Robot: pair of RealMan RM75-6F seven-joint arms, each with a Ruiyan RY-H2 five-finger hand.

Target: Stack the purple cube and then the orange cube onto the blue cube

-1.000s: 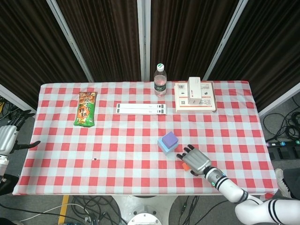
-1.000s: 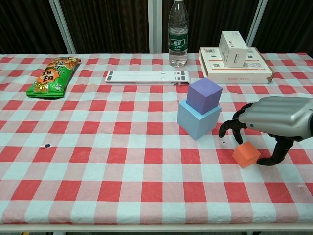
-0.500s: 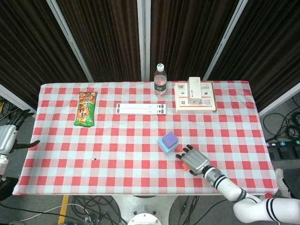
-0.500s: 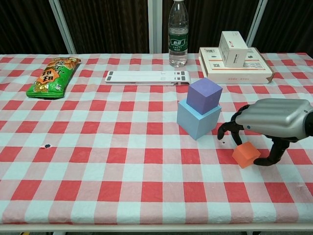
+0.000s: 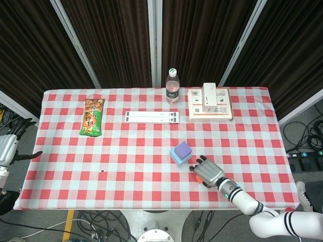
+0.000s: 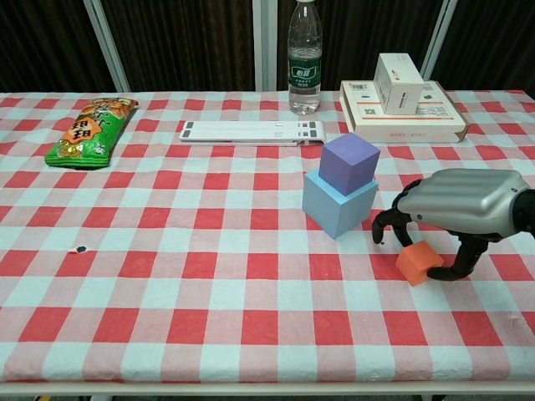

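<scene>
Under the right hand [image 6: 456, 213], fingers arched around it, perhaps touching, the orange cube [image 6: 419, 263] sits turned corner-forward.

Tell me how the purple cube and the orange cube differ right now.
The purple cube sits stacked on the blue cube; the orange cube rests on the tablecloth. The purple cube looks larger. It stands free, while the right hand arches over the orange one. Both are plain solid-coloured blocks.

Right hand [image 6: 456, 219]: silver shell, black fingers [image 6: 386, 224] (white forearm, black bands).
</scene>
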